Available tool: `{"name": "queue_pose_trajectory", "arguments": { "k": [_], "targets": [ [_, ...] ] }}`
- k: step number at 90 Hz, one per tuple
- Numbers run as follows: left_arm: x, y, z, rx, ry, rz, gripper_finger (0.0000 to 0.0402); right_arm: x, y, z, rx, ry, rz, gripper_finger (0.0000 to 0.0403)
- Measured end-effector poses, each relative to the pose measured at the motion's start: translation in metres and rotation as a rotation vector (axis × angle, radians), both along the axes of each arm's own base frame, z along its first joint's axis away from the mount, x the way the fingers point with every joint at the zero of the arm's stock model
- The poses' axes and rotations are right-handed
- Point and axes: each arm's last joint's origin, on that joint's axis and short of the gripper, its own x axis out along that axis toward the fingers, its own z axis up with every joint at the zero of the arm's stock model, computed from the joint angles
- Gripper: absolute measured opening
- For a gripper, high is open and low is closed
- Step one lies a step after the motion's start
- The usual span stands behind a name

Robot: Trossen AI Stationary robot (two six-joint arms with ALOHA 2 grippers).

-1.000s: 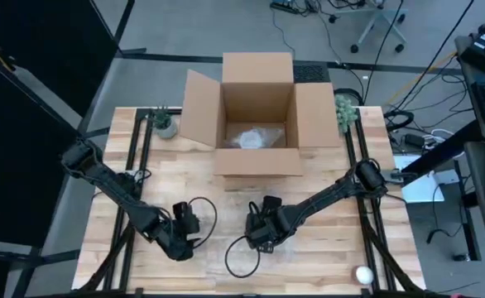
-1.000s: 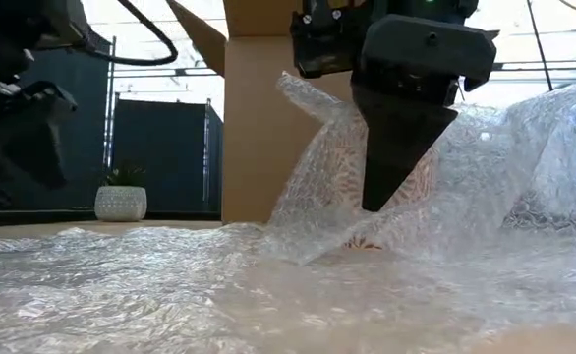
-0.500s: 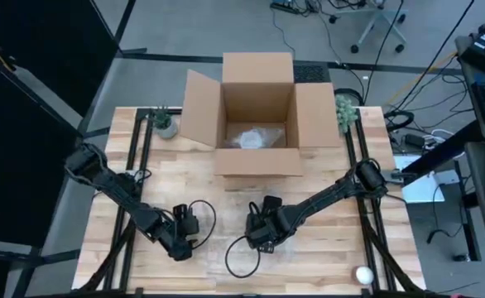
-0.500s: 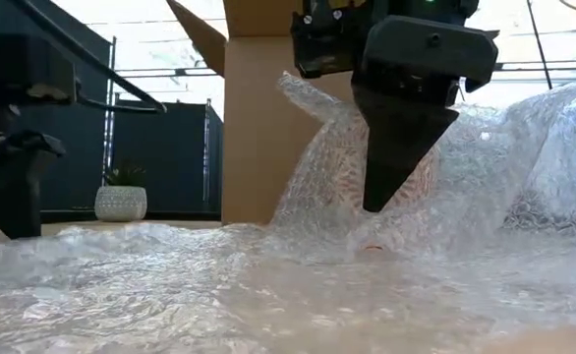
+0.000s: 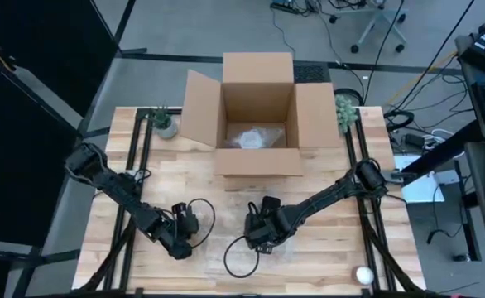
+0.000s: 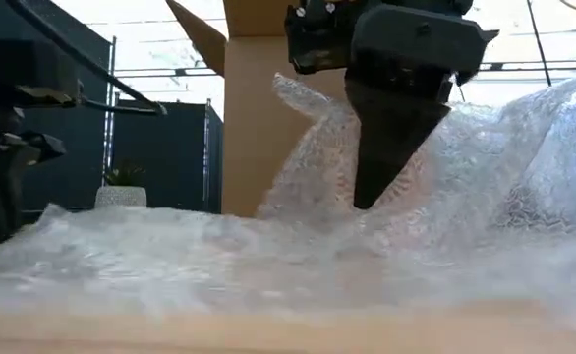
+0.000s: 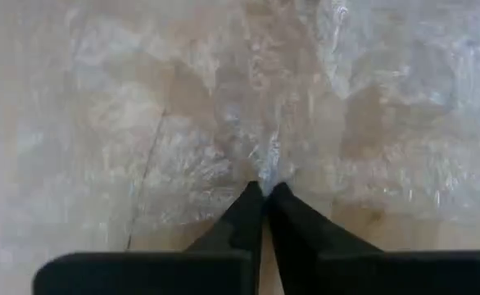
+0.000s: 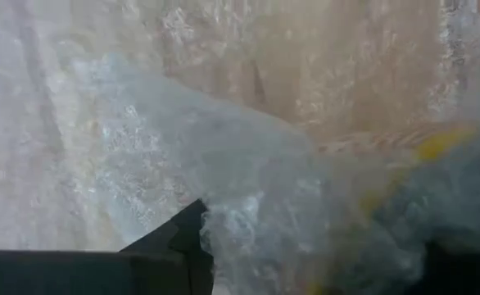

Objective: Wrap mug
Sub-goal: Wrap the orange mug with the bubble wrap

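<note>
The mug point(image 8: 436, 152) is barely visible: in the right wrist view a patterned, yellow-tinged curve shows through a bunched fold of clear bubble wrap point(image 6: 268, 265), and from table height its orange-red patterned side shows faintly through the wrap. It sits near the front middle of the light wooden slatted table point(image 5: 325, 257), under the right gripper point(image 5: 261, 234). From table height, that gripper's dark wedge-shaped fingers point(image 6: 381, 147) point down into a peaked mound of the wrap. In its wrist view the plastic is gathered up against one dark finger, with the other hidden, so it looks clamped on the wrap rather than on the mug itself.

The rest of the sheet spreads flat and low across the front of the table. The left gripper point(image 5: 184, 236) is down at the sheet's left part, just to the left of the right one. Its wrist view shows the two dark fingers point(image 7: 244, 221) pressed together at the tips, with a small pinch of the wrap at their point.

Behind both arms stands an open brown cardboard box point(image 5: 257, 116), flaps spread, with something pale and crumpled in its bottom. A small potted plant in a white pot point(image 5: 165, 122) stands at the table's far left corner, another bit of greenery point(image 5: 345, 110) at the far right, and a small white ball point(image 5: 363, 274) near the front right edge.
</note>
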Motion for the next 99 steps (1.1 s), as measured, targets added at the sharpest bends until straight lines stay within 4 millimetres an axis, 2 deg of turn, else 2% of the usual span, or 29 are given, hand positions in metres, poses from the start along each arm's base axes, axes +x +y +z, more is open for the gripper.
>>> {"name": "queue_pose_trajectory", "arguments": {
  "k": [26, 37, 54, 69, 82, 91, 99],
  "targets": [
    [-0.032, 0.020, 0.033, 0.063, 0.064, 0.042, 0.0000, 0.012, 0.006, 0.005, 0.093, -0.119, 0.030, 0.0160],
    [-0.033, 0.022, 0.041, 0.057, 0.006, 0.048, 0.0000, 0.015, 0.008, 0.006, 0.110, -0.154, 0.043, 0.0160],
    [-0.032, 0.023, 0.044, 0.071, -0.041, 0.059, 0.0000, 0.016, 0.007, 0.007, 0.121, -0.157, 0.031, 0.0160],
    [-0.020, 0.014, 0.050, 0.009, -0.191, 0.024, 0.0000, 0.016, 0.007, 0.006, 0.113, -0.151, 0.039, 0.0160],
    [-0.001, 0.004, 0.056, -0.042, -0.345, -0.053, 0.0000, 0.016, 0.007, 0.006, 0.111, -0.151, 0.041, 0.0160],
    [0.017, 0.004, 0.055, 0.006, -0.447, -0.067, 0.0000, 0.017, 0.007, 0.006, 0.112, -0.163, 0.043, 0.0160],
    [0.036, 0.014, 0.053, 0.100, -0.535, -0.007, 0.0000, 0.018, 0.007, 0.007, 0.116, -0.175, 0.044, 0.0160]
  ]
}}
